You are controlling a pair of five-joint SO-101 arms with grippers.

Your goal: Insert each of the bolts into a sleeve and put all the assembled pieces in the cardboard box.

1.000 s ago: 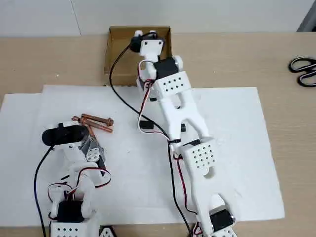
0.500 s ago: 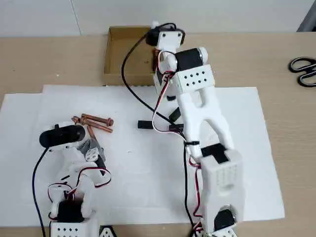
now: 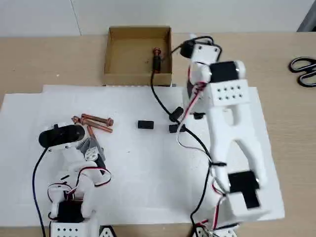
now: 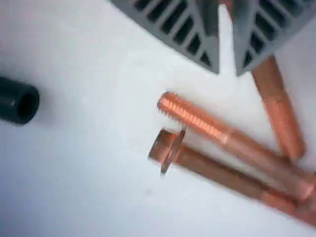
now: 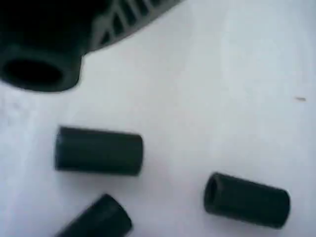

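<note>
Bolts (image 4: 222,148) loose on paper (image 3: 148,173), left gripper (image 4: 224,64) closed to a slit over one, right gripper (image 5: 113,24) above sleeves (image 5: 98,150), finger state indeterminate

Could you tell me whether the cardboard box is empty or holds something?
Not empty: a copper bolt in a black sleeve lies inside the brown cardboard box, by its right wall.

You're at a small robotics bench, in a lab or maker-space kind of room. Your pale wooden table (image 3: 49,59) stands against a plain white wall (image 3: 207,15). A white paper sheet (image 3: 148,173) serves as work mat. The left arm (image 3: 74,163) and right arm (image 3: 227,113) are white plastic with bare wiring, and scissors (image 3: 303,70) lie at the table's edge.
</note>
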